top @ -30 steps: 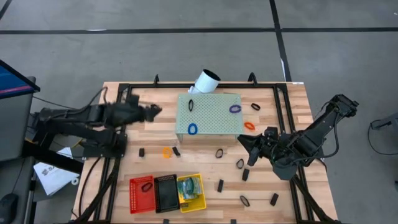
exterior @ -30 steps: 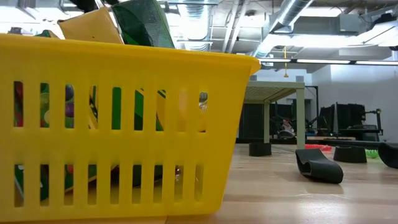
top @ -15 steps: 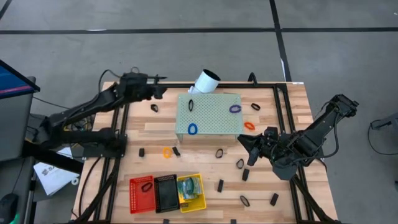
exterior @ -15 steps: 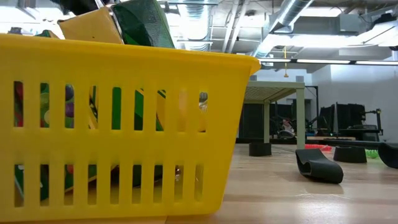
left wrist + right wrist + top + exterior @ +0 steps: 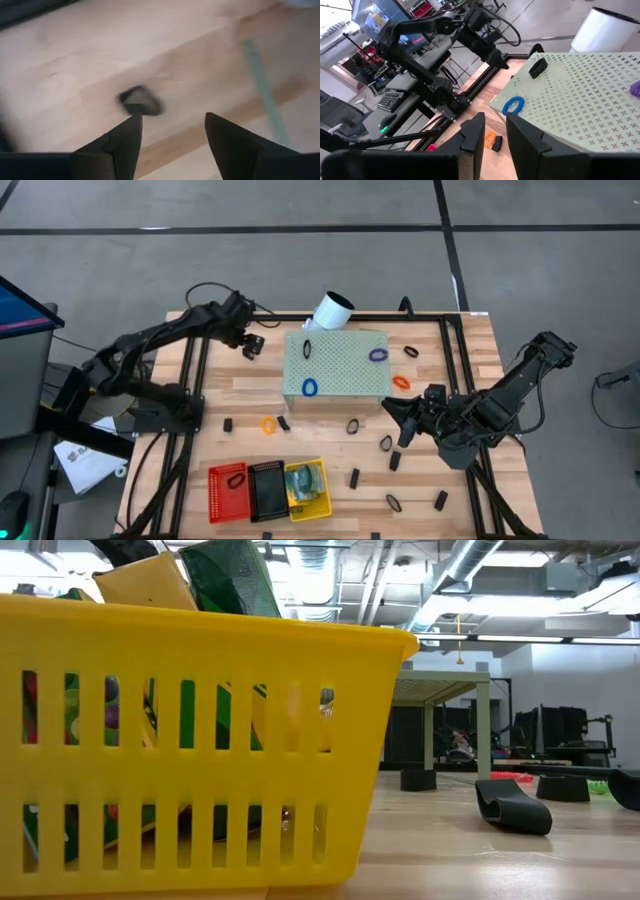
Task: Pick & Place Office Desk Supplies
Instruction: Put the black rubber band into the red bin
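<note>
My left gripper (image 5: 170, 125) is open and hovers above the wooden table near its far left part (image 5: 251, 344), left of the pale green perforated block (image 5: 337, 364). A small black clip (image 5: 141, 100) lies on the wood just beyond one fingertip, untouched. My right gripper (image 5: 396, 413) waits over the table's right part; its fingers stand slightly apart (image 5: 495, 135) and hold nothing. Crayon boxes (image 5: 305, 480) stand in the yellow basket (image 5: 200, 740). Coloured loops lie about, one blue (image 5: 310, 387) and one purple (image 5: 378, 354) on the block.
A red basket (image 5: 216, 498) and a black basket (image 5: 267, 490) stand beside the yellow one at the near edge. A white tube (image 5: 330, 311) lies at the far edge. Black clips (image 5: 354, 477) and black loops (image 5: 353, 426) are scattered over the near and right table. An orange loop (image 5: 268, 423) lies mid-table.
My left arm has swung from the table's left edge toward the far edge and now stands over the black clip there. My right arm has kept still.
</note>
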Motion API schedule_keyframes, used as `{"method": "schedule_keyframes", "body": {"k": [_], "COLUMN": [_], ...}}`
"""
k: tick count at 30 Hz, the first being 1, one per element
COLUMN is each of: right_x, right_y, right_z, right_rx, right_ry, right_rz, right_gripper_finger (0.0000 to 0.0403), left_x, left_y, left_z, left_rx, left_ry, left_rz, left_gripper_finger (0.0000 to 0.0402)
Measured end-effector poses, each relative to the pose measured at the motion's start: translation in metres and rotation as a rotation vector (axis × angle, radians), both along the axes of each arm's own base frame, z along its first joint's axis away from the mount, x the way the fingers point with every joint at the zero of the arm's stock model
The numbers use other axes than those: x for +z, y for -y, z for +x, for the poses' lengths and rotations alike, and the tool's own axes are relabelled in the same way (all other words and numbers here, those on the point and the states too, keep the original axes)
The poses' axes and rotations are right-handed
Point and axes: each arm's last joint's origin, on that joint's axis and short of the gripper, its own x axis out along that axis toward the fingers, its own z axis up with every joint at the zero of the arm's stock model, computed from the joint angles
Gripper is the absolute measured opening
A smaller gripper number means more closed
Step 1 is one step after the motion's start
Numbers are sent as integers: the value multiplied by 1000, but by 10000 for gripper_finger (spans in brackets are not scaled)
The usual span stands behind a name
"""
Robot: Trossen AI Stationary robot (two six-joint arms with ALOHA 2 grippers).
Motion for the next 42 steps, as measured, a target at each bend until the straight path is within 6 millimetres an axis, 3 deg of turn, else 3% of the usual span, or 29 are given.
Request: {"method": "schedule_keyframes", "body": {"k": [5,14,25,34,42], "right_x": [-1,-1,-1,-1,-1], "right_y": [1,1,1,0,-4], "right_z": [-1,-1,-1,-1,-5], "right_rx": [-5,-10,-12,-8,13], "right_ry": [-5,0,1,-2,-4], "right_rz": [5,5,3,-3,-16], "right_gripper_finger": [77,77,77,77,77], "left_x": [3,-33,-53,-54,-59], "left_y": [-11,-22,-29,-33,-32], "left_z": [9,18,24,21,22], "left_rx": [61,96,148,189,217], "left_ry": [-58,-223,-273,-278,-287], "left_rz": [-17,-145,-165,-150,-171], "left_gripper_finger": [207,205,180,140,131]}}
